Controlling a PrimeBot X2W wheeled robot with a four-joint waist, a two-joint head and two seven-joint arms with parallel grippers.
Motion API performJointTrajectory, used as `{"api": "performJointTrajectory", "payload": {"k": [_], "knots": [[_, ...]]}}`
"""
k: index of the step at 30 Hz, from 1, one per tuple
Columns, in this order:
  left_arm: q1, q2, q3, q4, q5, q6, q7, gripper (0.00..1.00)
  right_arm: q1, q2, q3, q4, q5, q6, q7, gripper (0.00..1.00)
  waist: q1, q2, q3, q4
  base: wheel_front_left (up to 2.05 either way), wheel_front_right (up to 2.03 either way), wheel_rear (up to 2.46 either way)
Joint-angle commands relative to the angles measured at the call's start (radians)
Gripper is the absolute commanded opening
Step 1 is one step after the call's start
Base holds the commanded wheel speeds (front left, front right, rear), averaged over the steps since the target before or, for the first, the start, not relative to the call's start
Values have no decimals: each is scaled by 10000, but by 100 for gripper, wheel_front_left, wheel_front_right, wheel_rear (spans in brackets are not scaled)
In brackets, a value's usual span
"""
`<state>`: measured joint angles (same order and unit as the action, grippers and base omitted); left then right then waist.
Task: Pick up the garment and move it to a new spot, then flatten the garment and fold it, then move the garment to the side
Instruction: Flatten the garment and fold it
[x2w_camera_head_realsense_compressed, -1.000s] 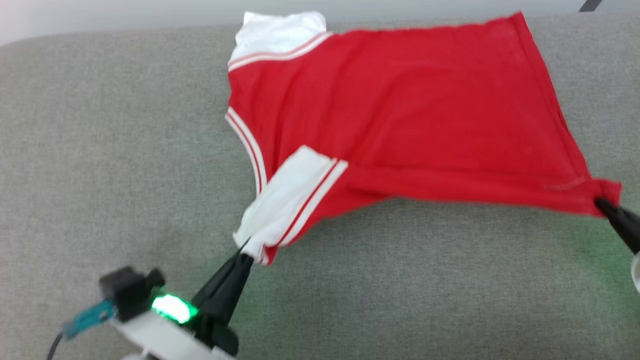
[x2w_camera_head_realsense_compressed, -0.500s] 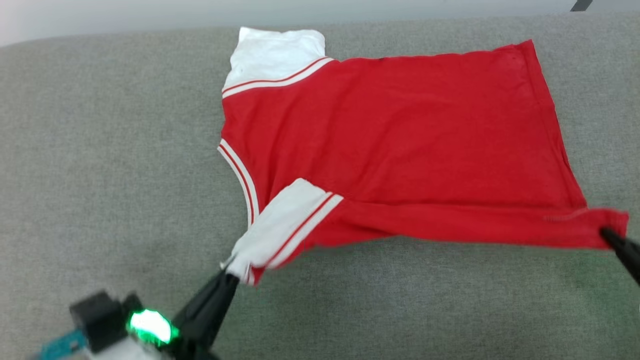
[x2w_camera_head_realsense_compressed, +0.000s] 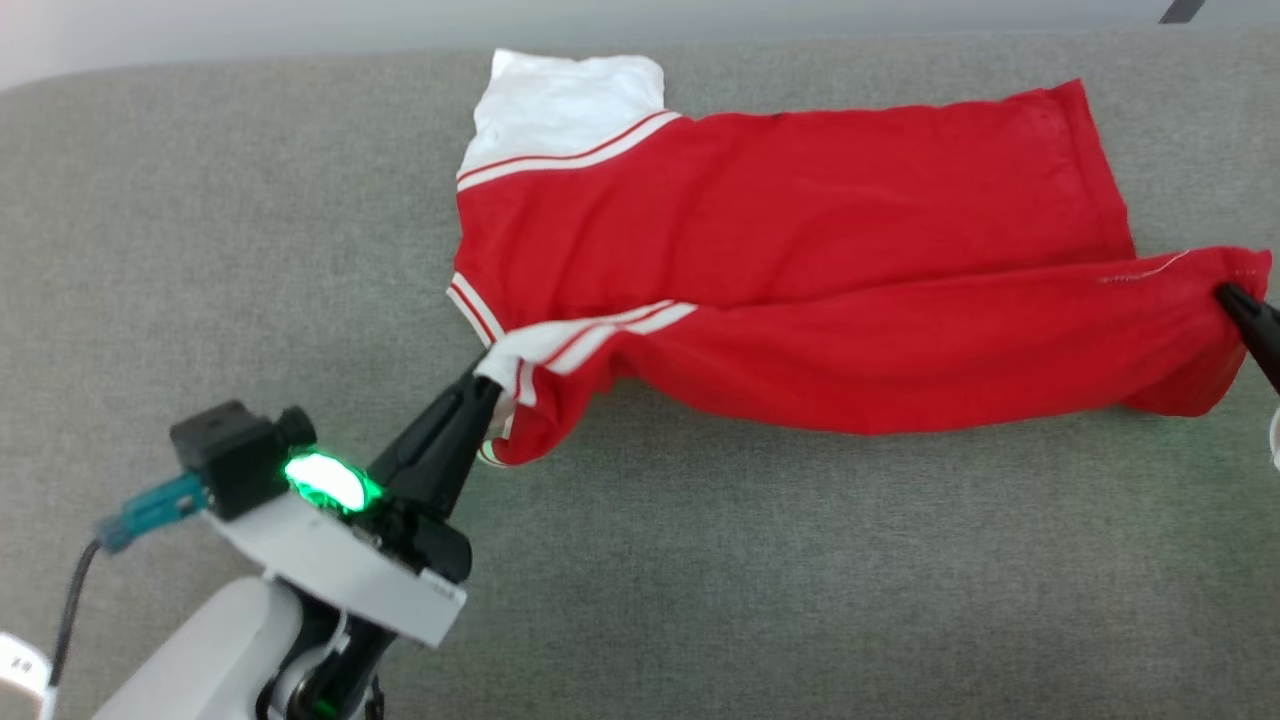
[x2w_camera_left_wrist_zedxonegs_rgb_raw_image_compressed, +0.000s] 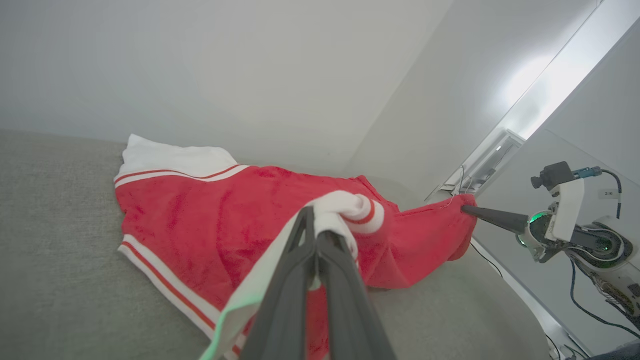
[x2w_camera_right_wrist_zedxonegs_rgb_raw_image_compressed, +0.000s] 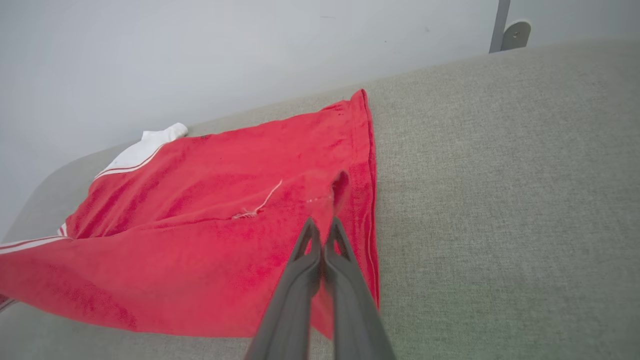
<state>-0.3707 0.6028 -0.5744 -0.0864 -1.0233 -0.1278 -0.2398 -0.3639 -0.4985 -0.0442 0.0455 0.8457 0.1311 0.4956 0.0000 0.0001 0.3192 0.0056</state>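
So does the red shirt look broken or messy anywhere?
Yes, a little. A loose white thread sticks out of the hem stitching on the garment, near the corner that the right end effector pinches. It looks like a seam coming undone. The near edge is lifted, not flat.

Cropped and unreadable.
Loses the right gripper (x2w_camera_head_realsense_compressed: 1226, 294) past the head view's right edge; cannot read the white label (x2w_camera_head_realsense_compressed: 20, 661) at lower left.

Free gray surface (x2w_camera_head_realsense_compressed: 200, 250) left of garment (x2w_camera_head_realsense_compressed: 800, 210)
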Motion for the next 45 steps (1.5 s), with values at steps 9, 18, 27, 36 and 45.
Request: {"api": "performJointTrajectory", "payload": {"k": [9, 18, 27, 36, 45], "knots": [[-920, -1014, -111, 2990, 609, -39, -235, 0, -1204, 415, 599, 2121, -274, -7, -808, 0, 0, -1, 585, 80, 0, 0, 0], [-1354, -1278, -966, 5121, 1274, -33, -226, 0, -1596, 238, 1554, 3382, -214, -7, -1666, 0, 0, -1, 795, 64, 0, 0, 0], [-1811, -859, -1130, 5216, 1204, -32, -220, 100, -1690, -272, 2526, 3964, -382, -7, -2962, 100, 0, -1, 284, 118, 0, 0, 0], [-2306, 846, -931, 3450, 450, 969, 2689, 100, -1186, -571, 2521, 3562, 44, -7, -3769, 100, 0, -1, -385, 14, 0, 0, 0], [-2136, 2013, -1753, 529, -1026, 2388, 7588, 100, -1157, -313, 2896, 2979, 118, -7, -3785, 100, 0, -1, -445, -390, 0, 0, 0]]}}
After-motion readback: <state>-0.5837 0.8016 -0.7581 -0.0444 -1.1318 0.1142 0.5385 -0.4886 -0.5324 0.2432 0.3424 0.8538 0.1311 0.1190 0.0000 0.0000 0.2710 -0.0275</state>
